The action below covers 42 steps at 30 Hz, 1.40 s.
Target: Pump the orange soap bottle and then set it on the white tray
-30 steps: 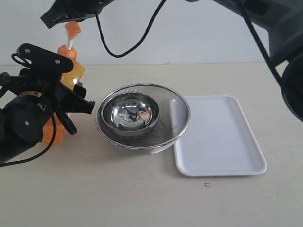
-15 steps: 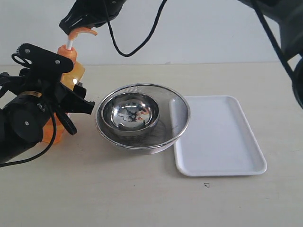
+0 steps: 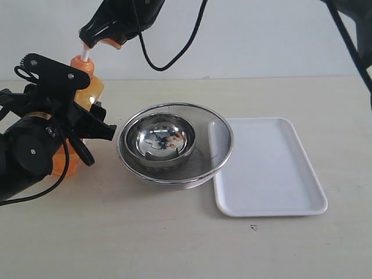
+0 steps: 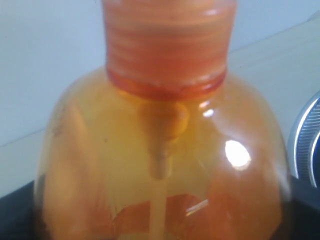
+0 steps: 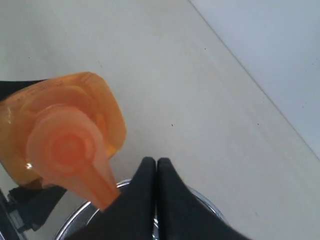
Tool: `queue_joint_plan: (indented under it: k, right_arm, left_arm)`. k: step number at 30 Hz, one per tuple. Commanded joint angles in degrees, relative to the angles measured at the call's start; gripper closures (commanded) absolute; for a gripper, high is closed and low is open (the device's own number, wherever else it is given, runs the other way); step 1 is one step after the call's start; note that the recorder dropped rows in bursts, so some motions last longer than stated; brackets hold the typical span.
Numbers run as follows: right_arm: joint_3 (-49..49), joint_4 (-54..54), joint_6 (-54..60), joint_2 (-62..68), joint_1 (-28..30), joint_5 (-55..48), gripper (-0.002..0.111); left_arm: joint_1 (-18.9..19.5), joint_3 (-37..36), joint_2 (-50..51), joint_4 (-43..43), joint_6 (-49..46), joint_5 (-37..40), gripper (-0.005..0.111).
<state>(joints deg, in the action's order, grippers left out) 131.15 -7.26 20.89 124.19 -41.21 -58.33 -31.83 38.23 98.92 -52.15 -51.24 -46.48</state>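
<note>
The orange soap bottle (image 3: 90,88) stands at the table's left, and its shoulder and neck fill the left wrist view (image 4: 160,150). My left gripper (image 3: 92,119) is shut round the bottle's body; its fingers are barely visible in the wrist view. My right gripper (image 3: 96,36) is shut and empty, hanging at the pump head and partly hiding it in the exterior view. The white stem (image 3: 85,53) and part of the orange head show below it. In the right wrist view the orange pump head (image 5: 67,147) lies just beside the closed gripper (image 5: 156,162). The white tray (image 3: 273,168) lies at the right.
A round steel mesh bowl (image 3: 220,136) with a smaller steel bowl (image 3: 160,139) inside sits between the bottle and the tray, touching the tray's left edge. Black cables hang from the right arm above the bowl. A pale wall runs behind the table.
My right gripper has moved right and down over the pump head, which showed below it earlier and is now partly covered. The left arm and the bottle have stayed put.
</note>
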Motion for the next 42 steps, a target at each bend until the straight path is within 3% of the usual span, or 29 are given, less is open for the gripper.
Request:
queue_joint_plan:
  k: [1, 9, 15, 21, 42]
  right_arm:
    - [0.31, 0.20, -0.08, -0.72, 0.06, -1.73, 0.109]
    - [0.31, 11.01, -2.46, -5.00, 0.06, 1.66, 0.109]
    - [0.31, -3.58, 6.36, -8.56, 0.06, -0.52, 0.109]
    - [0.31, -9.53, 11.35, -8.56, 0.06, -2.96, 0.109]
    - [0.20, -13.09, 14.38, -2.90, 0.06, -1.64, 0.109]
  left_arm:
    - [-0.15, -0.54, -0.39, -0.96, 0.39, 1.56, 0.102]
    - [-0.15, -0.31, -0.39, 0.42, 1.57, 3.52, 0.102]
    - [-0.15, -0.18, -0.39, 2.09, 3.58, 4.99, 0.102]
    - [-0.15, -0.18, -0.39, 3.27, 4.09, 6.11, 0.102]
    - [-0.15, -0.18, -0.39, 3.62, 4.96, 6.26, 0.102]
